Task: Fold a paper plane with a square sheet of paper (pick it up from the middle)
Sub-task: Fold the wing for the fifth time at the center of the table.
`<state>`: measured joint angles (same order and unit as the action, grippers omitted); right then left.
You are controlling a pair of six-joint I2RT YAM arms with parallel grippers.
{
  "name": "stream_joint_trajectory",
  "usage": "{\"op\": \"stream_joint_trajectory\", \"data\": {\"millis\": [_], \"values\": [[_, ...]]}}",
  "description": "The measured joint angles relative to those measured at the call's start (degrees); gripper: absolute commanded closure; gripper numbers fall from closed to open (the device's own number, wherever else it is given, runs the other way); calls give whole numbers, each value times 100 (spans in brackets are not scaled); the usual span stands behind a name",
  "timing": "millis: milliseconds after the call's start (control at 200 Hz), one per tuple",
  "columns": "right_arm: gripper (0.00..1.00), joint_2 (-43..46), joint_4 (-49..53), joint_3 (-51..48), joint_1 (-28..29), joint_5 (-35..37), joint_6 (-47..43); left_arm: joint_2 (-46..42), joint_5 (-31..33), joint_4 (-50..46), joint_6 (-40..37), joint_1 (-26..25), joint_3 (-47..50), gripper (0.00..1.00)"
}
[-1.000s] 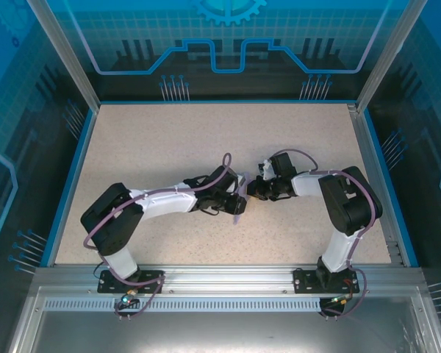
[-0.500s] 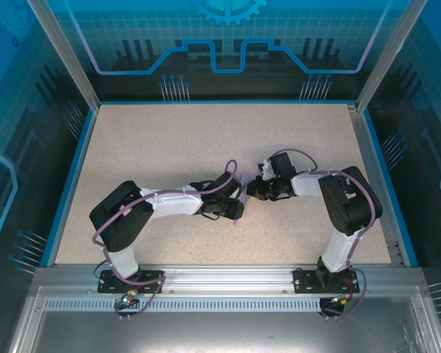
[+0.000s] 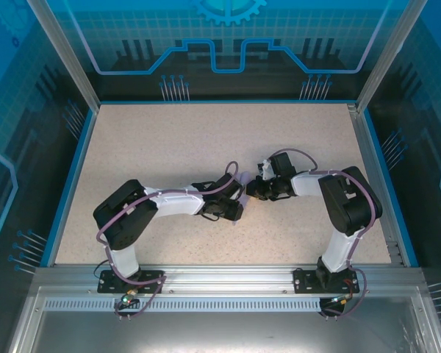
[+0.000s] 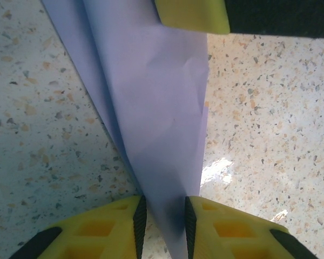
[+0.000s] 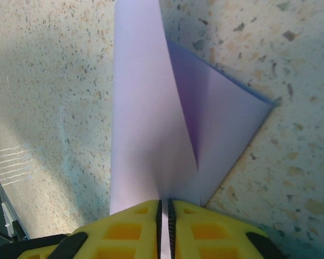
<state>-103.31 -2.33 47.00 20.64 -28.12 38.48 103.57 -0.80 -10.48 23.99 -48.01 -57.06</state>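
My right gripper (image 5: 163,210) is slightly open at the folded paper (image 5: 151,118), near the middle of the table (image 3: 169,132). My left gripper (image 4: 162,218) has its jaws narrow around the paper, but whether they pinch it I cannot tell.

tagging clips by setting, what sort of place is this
Probably a robotics lab's enclosed test cell: a speckled table fenced by aluminium frame posts, blue panels printed with gear and circuit graphics, and a left arm and right arm bolted at its near edge.
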Motion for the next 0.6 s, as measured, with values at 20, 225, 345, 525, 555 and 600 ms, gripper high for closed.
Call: {"op": "stream_joint_trajectory", "data": {"millis": [20,225,345,525,555,600], "values": [[80,7,2,0,2,0,7,0,0,0,2,0,0,71],[69,258,177,-13,70,120,-2,37,20,-2,0,0,-22,71],[65,623,363,-17,70,238,-22,44,22,-4,-2,0,-28,71],[64,1137,498,-105,70,387,-11,52,42,-7,0,0,-35,71],[64,1180,514,-151,70,389,2,52,42,-4,0,0,-35,71],[64,1224,538,-229,70,391,31,52,42,-4,0,0,-35,71]]}}
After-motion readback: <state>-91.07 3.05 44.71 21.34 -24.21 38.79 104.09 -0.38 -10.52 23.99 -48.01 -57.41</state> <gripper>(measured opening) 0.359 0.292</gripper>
